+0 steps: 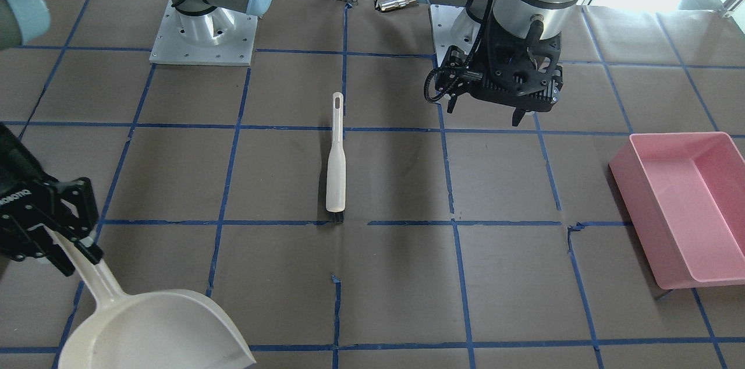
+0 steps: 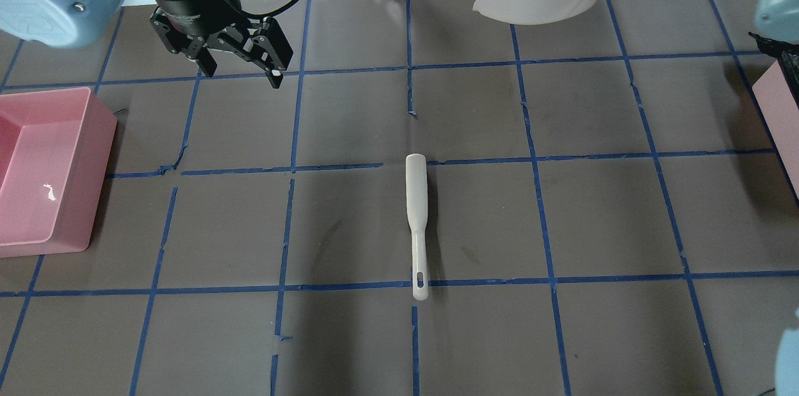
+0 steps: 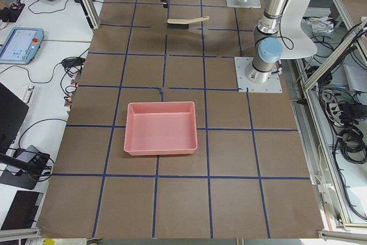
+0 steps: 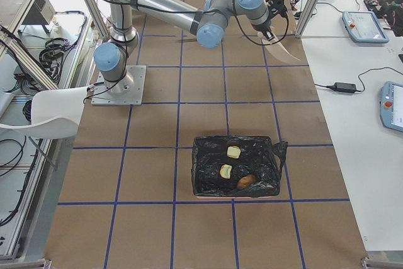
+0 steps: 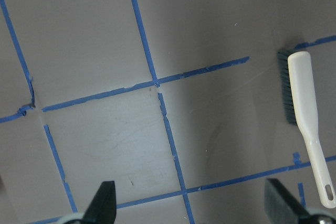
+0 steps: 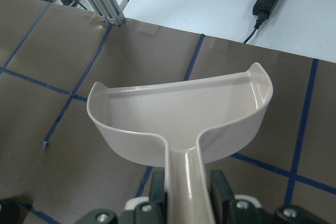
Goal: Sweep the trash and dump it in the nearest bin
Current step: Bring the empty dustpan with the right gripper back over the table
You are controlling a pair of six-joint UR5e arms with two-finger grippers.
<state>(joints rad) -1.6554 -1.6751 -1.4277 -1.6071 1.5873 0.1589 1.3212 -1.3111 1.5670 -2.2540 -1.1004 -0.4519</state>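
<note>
Three trash lumps [image 4: 225, 171] inside black-lined bin [image 4: 204, 184]

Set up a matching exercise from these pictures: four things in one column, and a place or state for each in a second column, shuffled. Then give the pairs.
Things
1. brush
2. dustpan
3. trash
4. left gripper

Places or states
A. jaws open, holding nothing, above the table
B. lying in the black-lined bin
C. flat on the table, nothing touching it
D. held by its handle in the right gripper

Pairs: 1-C, 2-D, 3-B, 4-A
</note>
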